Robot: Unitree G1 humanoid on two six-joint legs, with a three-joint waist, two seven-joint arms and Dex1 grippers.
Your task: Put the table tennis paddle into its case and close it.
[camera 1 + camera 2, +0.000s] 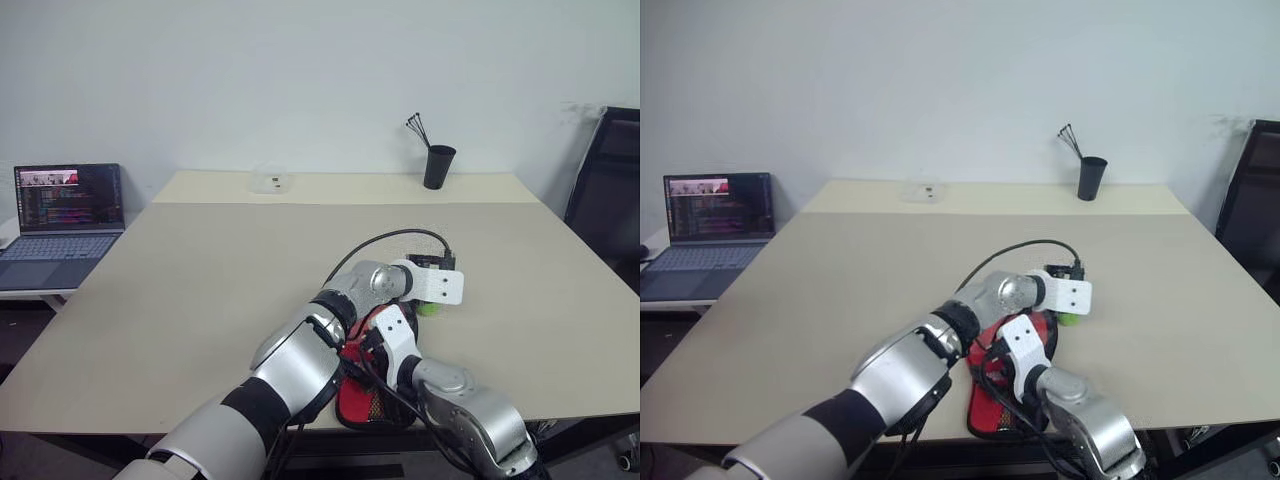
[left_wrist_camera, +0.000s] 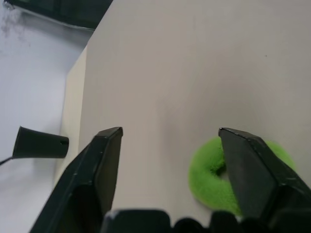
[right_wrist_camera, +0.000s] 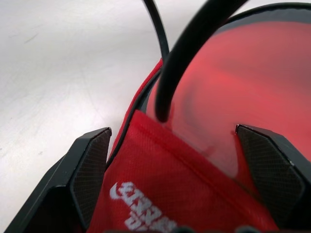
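Note:
The case [image 3: 165, 194] is red fabric with a white logo and lies near the table's front edge [image 1: 362, 402], under my two arms. The table tennis paddle [image 3: 243, 97] shows its smooth red face inside the case's mouth, partly under the red flap; its handle is hidden. My right gripper [image 3: 172, 133] is open, with a finger on either side of the case's mouth. My left gripper [image 2: 169, 136] is open over bare table just beyond the case, holding nothing. A black cable [image 3: 184, 63] crosses in front of the paddle face.
A green fuzzy ring [image 2: 214, 179] lies on the table by one left finger, also seen beside the case [image 1: 430, 309]. A black cup with sticks [image 1: 438, 166] and a small clear container [image 1: 271, 182] stand at the far edge. A laptop [image 1: 65, 215] is far left, a black chair [image 1: 610, 190] right.

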